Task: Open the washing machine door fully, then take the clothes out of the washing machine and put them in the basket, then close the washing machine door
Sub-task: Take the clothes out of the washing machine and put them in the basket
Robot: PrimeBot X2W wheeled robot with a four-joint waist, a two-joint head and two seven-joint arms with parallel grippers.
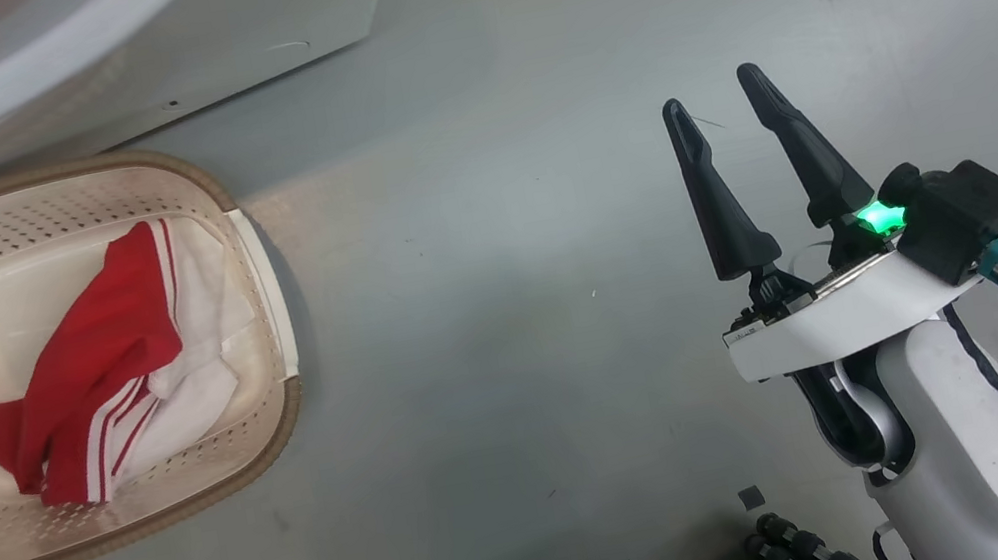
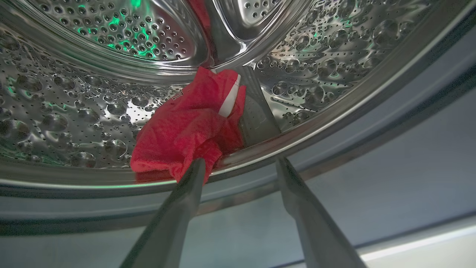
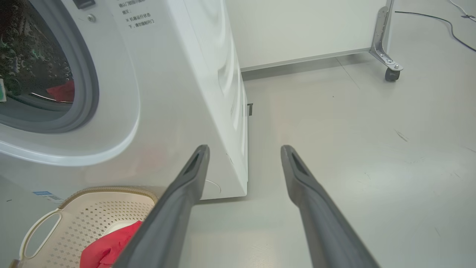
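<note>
My left hand (image 2: 240,160) is spread wide and holds nothing. Its two fingers reach over the lip of the drum (image 2: 74,111), pointing in at the red garment (image 2: 189,126) that lies bunched on the drum's bottom, close behind the lip. One fingertip crosses the garment's near edge; I cannot tell whether it touches the cloth. I judge the hand is set this wide so it can straddle the soft heap and pinch a good fold of it.

My right hand (image 1: 710,87) is open and empty too. It hangs over bare floor, well apart from the basket on the left, and I take it that it is parked there to leave the machine's mouth free for the other arm.

The basket (image 1: 187,170) stands on the floor just in front of the washing machine (image 3: 167,93), below its opening, so a lifted piece has a short way to go. A red and white garment (image 1: 110,376) lies crumpled inside it, so I judge the unloading is partly done.

The floor (image 1: 516,318) is smooth pale grey with a few scuffs. Beyond the machine's right side is a plain light wall (image 3: 297,29). At the far right a metal leg ends in a caster (image 3: 390,74), and a dark cable (image 3: 427,16) trails across the floor.
</note>
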